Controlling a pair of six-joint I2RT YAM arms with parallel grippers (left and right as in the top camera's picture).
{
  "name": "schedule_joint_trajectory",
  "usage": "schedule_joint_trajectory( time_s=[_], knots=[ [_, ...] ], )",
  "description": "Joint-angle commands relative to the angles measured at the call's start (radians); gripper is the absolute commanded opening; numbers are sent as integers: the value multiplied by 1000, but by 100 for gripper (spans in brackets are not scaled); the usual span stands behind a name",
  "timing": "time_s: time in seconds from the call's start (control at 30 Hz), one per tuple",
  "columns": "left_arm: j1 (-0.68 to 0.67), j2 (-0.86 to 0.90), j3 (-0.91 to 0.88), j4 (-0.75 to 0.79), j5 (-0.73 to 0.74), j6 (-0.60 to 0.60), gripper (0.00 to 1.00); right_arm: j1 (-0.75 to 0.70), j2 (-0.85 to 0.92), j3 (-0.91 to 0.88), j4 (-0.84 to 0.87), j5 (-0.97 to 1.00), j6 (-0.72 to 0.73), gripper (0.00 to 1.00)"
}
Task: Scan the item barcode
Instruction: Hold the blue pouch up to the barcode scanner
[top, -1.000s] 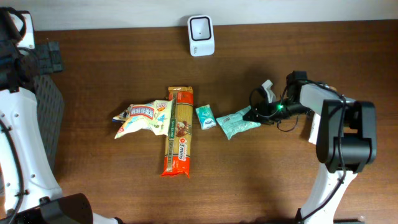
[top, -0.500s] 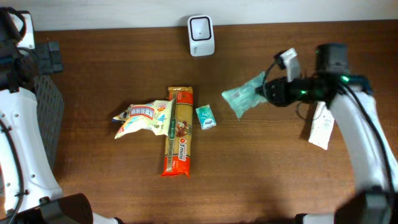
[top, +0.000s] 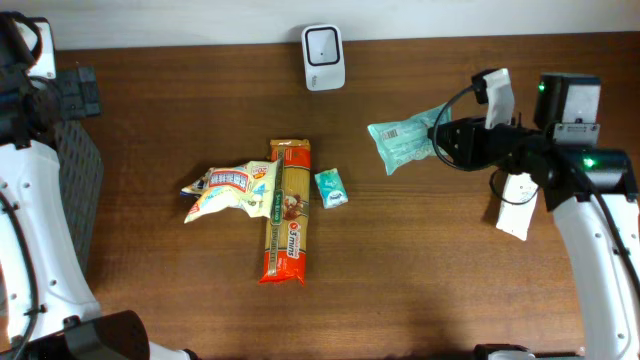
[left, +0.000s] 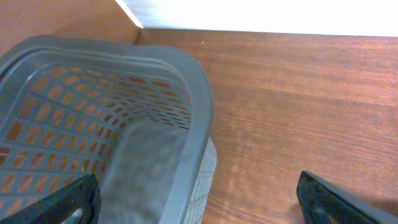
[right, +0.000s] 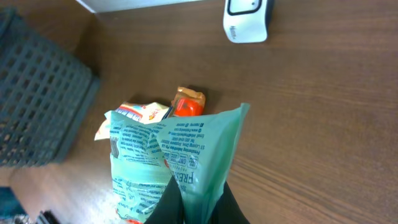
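My right gripper (top: 441, 141) is shut on one end of a pale green packet (top: 404, 145) and holds it off the table, right of centre. In the right wrist view the packet (right: 180, 155) stands up between the black fingers (right: 214, 202), its printed side facing the camera; I cannot make out a barcode. The white scanner (top: 323, 57) stands at the table's back edge, left of the packet, and shows in the right wrist view too, as the scanner (right: 247, 18) at the top. My left gripper (left: 202, 200) is open, hanging over the rim of a grey basket (left: 186, 81).
On the table's middle lie a long orange pasta pack (top: 285, 212), a yellow-white snack bag (top: 228, 190) and a small teal packet (top: 331, 188). A white flat item (top: 515, 208) lies by the right arm. The grey basket (top: 75, 190) stands at the far left.
The right gripper closed on the green packet, lifted it off the table, and carried it back and to the right. The left arm has not moved.
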Motion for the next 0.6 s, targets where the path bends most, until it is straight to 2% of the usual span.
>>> schedule_joint_trajectory(
  time_s=[0.0, 0.03, 0.13, 0.27, 0.3, 0.4, 0.53, 0.57],
  knots=[
    [4, -11, 13, 1, 3, 9, 99, 119, 97, 166, -4, 214, 45, 4],
    [4, -11, 13, 1, 3, 9, 99, 198, 189, 290, -19, 386, 45, 4],
    [4, -11, 13, 1, 3, 9, 99, 309, 361, 463, 26, 700, -1, 4],
    [4, -11, 13, 1, 3, 9, 99, 418, 574, 483, 379, 1059, -267, 4],
    [4, -11, 13, 1, 3, 9, 99, 431, 618, 483, 462, 1114, -332, 4],
    [4, -11, 13, 1, 3, 9, 99, 467, 795, 483, 830, 1236, -659, 4],
    [4, -11, 13, 1, 3, 9, 99, 481, 949, 483, 1218, 1239, -903, 4],
    [4, -11, 13, 1, 3, 9, 99, 482, 966, 483, 1256, 1234, -930, 4]
  ],
)
